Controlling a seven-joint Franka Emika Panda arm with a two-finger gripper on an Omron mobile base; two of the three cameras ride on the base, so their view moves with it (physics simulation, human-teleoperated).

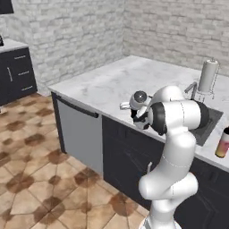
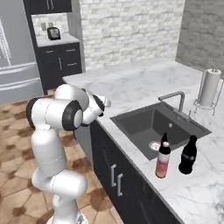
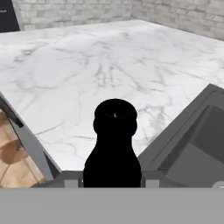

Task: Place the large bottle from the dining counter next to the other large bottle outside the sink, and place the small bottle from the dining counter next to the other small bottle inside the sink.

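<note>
My gripper [image 3: 113, 179] is shut on the small bottle [image 3: 114, 140], a black one that stands up between the fingers in the hand view. The hand [image 2: 99, 105] hovers over the front edge of the marble counter [image 2: 131, 87], left of the sink [image 2: 131, 119]. The large pink-to-orange bottle [image 2: 162, 157] stands upright on the counter in front of the sink, close beside the other large bottle [image 2: 189, 155], which is all dark. The pink one [image 1: 222, 143] also appears at the right edge of the left base view. The other small bottle and the dining counter are out of view.
A grey faucet [image 2: 175, 98] rises behind the basin, and a paper towel roll [image 2: 209, 87] stands further back. A grey dishwasher front [image 1: 80, 129] sits under the counter's left end. A fridge [image 2: 13, 52] and dark cabinets stand at the far left.
</note>
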